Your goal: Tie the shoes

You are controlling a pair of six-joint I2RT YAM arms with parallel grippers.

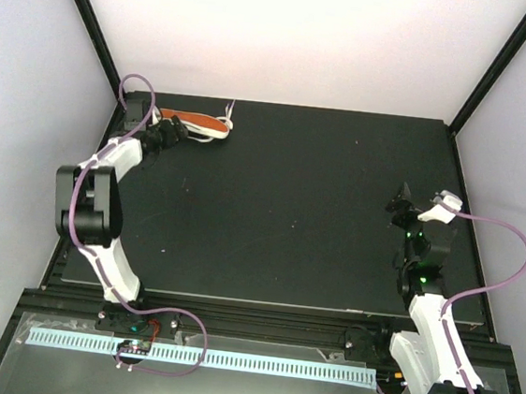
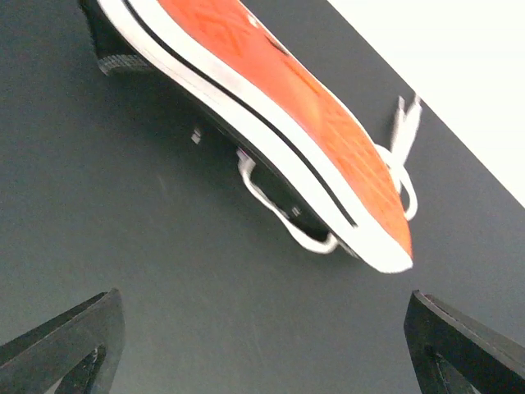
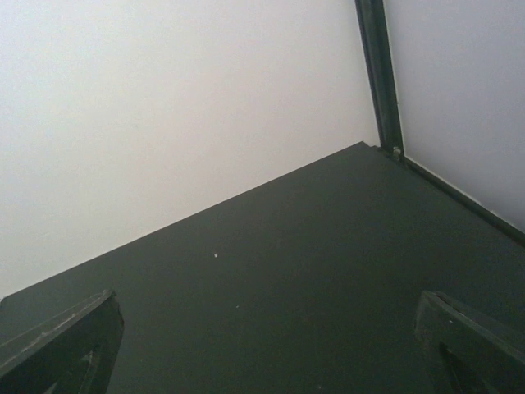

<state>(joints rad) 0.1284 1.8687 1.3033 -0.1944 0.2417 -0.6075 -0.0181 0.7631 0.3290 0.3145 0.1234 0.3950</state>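
Observation:
The black sneaker (image 1: 200, 124) lies on its side at the far left of the black table, orange-red sole up. In the left wrist view the sole (image 2: 279, 98) runs diagonally, white rim below it, white laces (image 2: 283, 209) looping out beneath and past the toe. My left gripper (image 1: 166, 133) is open and empty, just left of the shoe and close to it; its fingertips (image 2: 70, 341) stand wide apart with bare mat between them. My right gripper (image 1: 401, 204) is open and empty at the right side, far from the shoe; its fingertips (image 3: 66, 336) frame bare mat.
The black mat (image 1: 318, 212) covers the table. White walls close the back and sides, with black frame posts (image 3: 379, 74) at the far corners. A pale blue slotted rail (image 1: 208, 357) runs along the near edge between the arm bases.

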